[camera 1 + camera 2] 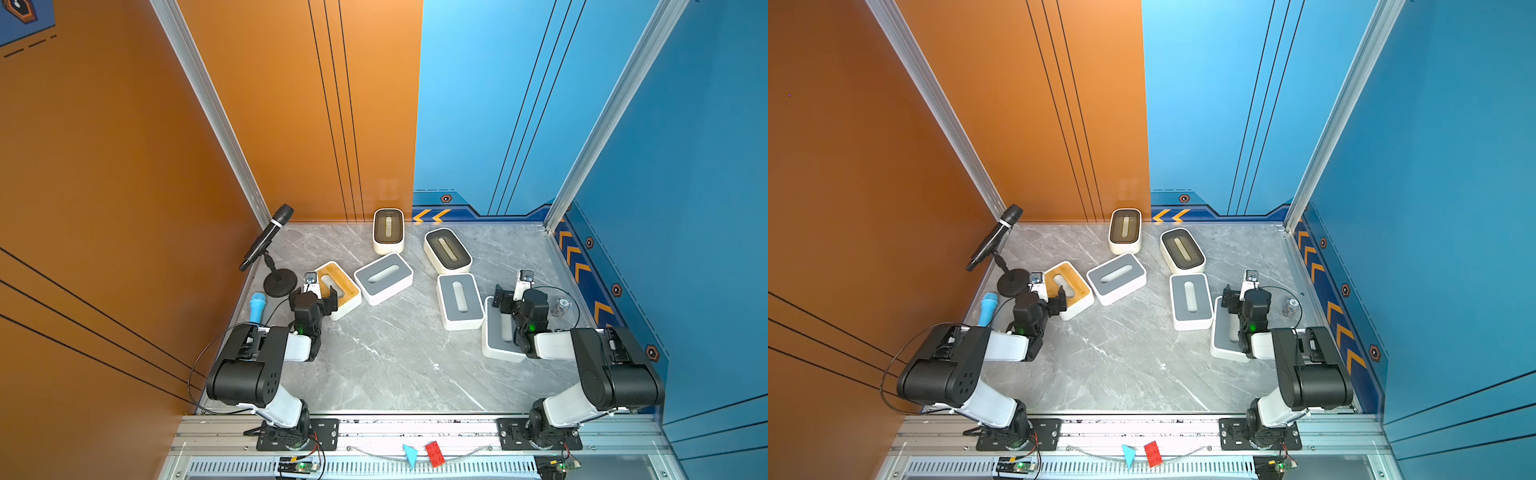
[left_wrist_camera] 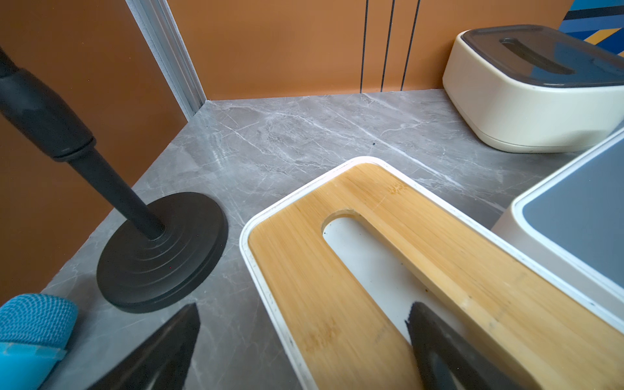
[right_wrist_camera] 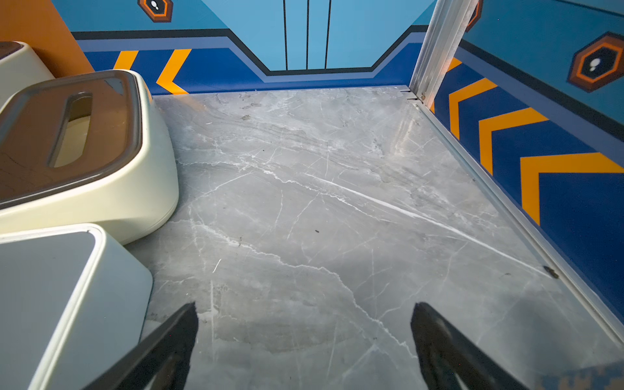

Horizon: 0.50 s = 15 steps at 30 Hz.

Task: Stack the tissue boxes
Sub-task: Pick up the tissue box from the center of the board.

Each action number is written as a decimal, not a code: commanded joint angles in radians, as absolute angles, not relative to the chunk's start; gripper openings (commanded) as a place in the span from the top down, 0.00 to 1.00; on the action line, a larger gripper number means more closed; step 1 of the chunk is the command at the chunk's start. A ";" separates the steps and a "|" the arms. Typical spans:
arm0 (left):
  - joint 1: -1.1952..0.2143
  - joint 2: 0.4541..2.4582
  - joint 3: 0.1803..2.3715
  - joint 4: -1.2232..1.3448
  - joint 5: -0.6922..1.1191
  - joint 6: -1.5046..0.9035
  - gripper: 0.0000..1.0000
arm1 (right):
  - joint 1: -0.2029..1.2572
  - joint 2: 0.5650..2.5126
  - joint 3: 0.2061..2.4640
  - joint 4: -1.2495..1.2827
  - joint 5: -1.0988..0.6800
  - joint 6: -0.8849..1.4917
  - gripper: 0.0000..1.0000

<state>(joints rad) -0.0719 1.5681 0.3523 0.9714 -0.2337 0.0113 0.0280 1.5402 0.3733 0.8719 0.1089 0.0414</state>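
Tissue boxes (image 1: 383,279), white, slotted lids grey, wood, dark brown; left fingers (image 2: 158,351), right fingers (image 3: 445,347) apart

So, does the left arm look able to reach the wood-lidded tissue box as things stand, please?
Probably yes: the left fingers stand open right at the wood-lidded tissue box, one above its slot, one beside it, nothing between.

Both top views look steeply down from high at the front, sharing the whole desk (image 1: 395,365). Each wrist camera sits low and close over it, facing rearward.
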 commanded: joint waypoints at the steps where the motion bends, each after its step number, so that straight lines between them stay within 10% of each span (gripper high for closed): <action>1: -0.064 1.568 0.368 0.956 -0.212 0.025 0.02 | 0.029 1.533 0.387 0.854 0.112 0.048 0.00; 15: -0.129 1.351 0.241 1.013 -0.485 0.002 0.02 | 0.006 1.200 0.215 0.839 0.234 0.144 0.00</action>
